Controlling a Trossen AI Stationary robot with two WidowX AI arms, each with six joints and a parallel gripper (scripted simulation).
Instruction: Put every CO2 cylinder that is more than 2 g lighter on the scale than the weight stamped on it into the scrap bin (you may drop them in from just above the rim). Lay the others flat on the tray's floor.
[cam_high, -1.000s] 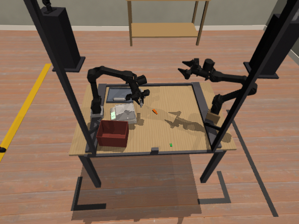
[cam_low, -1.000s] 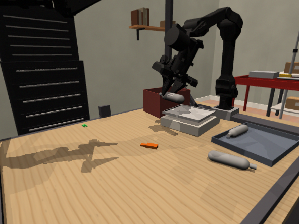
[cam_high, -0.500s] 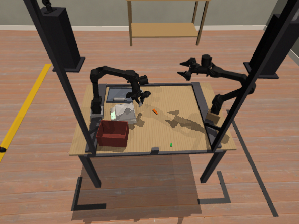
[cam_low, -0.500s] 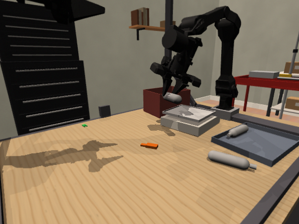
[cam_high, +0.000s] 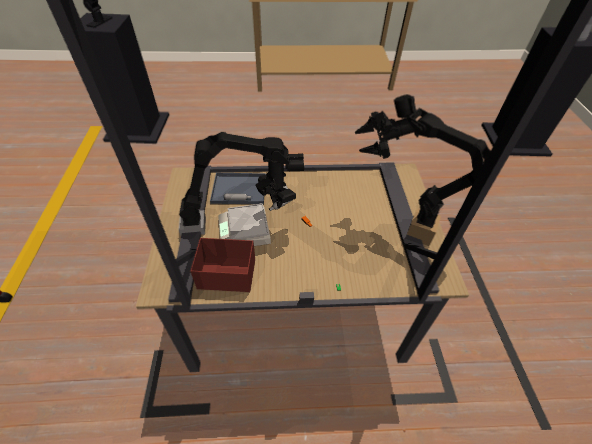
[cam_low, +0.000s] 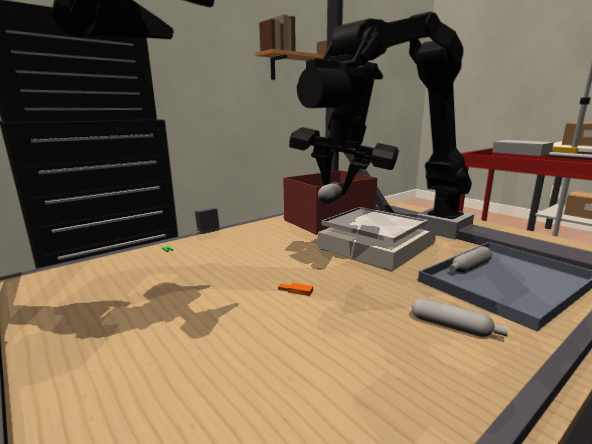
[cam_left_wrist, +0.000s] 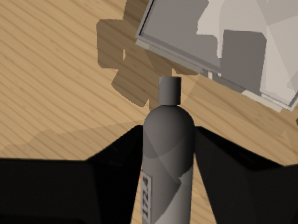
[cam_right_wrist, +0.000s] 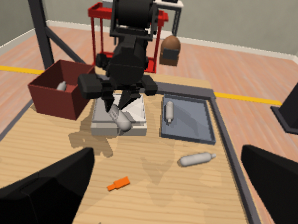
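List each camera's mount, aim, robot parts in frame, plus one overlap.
Top: high overhead, looking down at the table; both arms.
Exterior: low over the table, facing the scale; left arm, part of the right.
Left wrist: on the left arm, aimed down past its fingers.
Right wrist: on the right arm, facing the left arm; own fingers.
Exterior and right wrist share the tray.

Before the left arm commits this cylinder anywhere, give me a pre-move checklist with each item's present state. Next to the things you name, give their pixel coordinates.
1. Left gripper (cam_high: 276, 206) (cam_low: 334, 186) (cam_left_wrist: 169, 131) (cam_right_wrist: 119, 106) shut on the held cylinder (cam_low: 328, 193) (cam_left_wrist: 168, 145) (cam_right_wrist: 120, 119): ok.
2. Stamped weight readable: ok, 172.4 in the left wrist view.
3. Held cylinder's measured weight known: cannot tell; the display on the scale (cam_high: 251, 222) (cam_low: 375, 240) (cam_right_wrist: 120, 131) is too small to read.
4. Scale plate free of cylinders: ok.
5. Room in the tray (cam_high: 237, 184) (cam_low: 525, 295) (cam_right_wrist: 192, 127) beside its one cylinder: ok.
6. Every cylinder sorted: not ok; one lies on the table.
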